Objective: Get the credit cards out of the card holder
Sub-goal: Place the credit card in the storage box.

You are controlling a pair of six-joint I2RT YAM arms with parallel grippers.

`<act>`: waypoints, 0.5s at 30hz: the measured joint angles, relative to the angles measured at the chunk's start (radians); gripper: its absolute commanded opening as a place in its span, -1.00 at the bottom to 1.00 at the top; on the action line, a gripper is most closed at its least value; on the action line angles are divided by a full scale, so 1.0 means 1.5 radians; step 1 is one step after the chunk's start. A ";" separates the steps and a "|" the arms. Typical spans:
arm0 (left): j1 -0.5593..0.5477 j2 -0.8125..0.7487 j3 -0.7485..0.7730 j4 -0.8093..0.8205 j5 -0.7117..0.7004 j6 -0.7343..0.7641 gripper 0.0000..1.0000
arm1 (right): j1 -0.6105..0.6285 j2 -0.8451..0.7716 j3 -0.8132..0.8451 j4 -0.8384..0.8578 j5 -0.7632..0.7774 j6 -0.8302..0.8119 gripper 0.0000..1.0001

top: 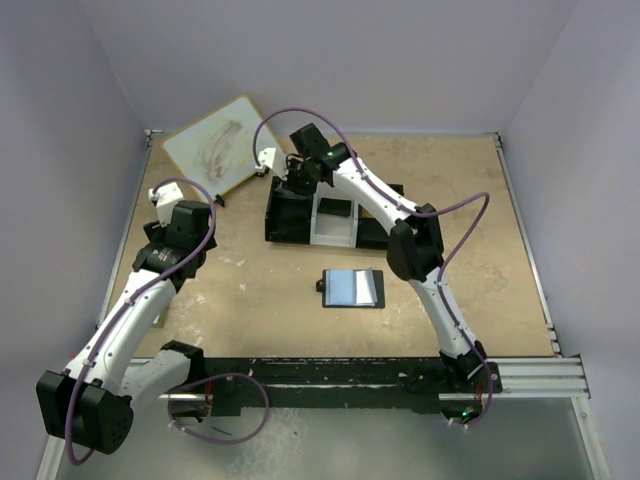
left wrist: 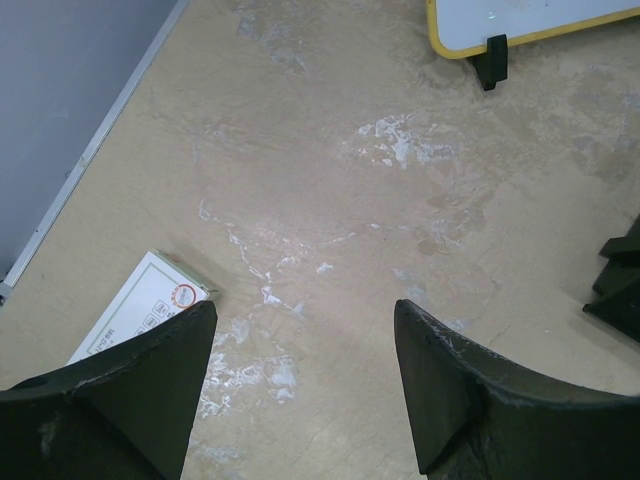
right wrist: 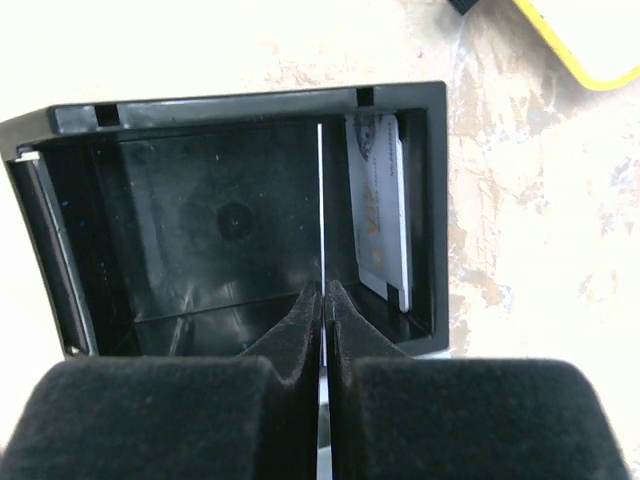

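The card holder [top: 350, 288] lies open on the table, black outside with its pale blue inside facing up. My right gripper [right wrist: 323, 292] is shut on a thin credit card [right wrist: 320, 200] seen edge-on, held upright over the left black compartment of the tray [right wrist: 250, 105]. A second pale card [right wrist: 380, 200] leans against that compartment's back wall. In the top view the right gripper [top: 290, 170] hangs at the far left end of the tray [top: 285, 225]. My left gripper [left wrist: 305, 305] is open over bare table, with nothing between its fingers.
A white-and-red little box [left wrist: 140, 310] lies beside the left gripper's left finger. A yellow-framed whiteboard [top: 215, 150] stands at the back left on black feet [left wrist: 488, 62]. The table's left wall [left wrist: 60, 100] is close to the left arm.
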 measured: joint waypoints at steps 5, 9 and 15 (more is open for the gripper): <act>0.000 0.002 0.000 0.000 0.001 0.000 0.38 | -0.001 0.035 0.019 -0.011 0.018 -0.015 -1.00; 0.000 0.003 0.000 0.000 0.002 0.000 0.38 | -0.002 0.050 0.022 -0.014 0.037 -0.025 -1.00; 0.000 0.003 0.000 0.000 0.002 0.000 0.38 | -0.001 0.057 0.023 -0.012 0.059 -0.038 -1.00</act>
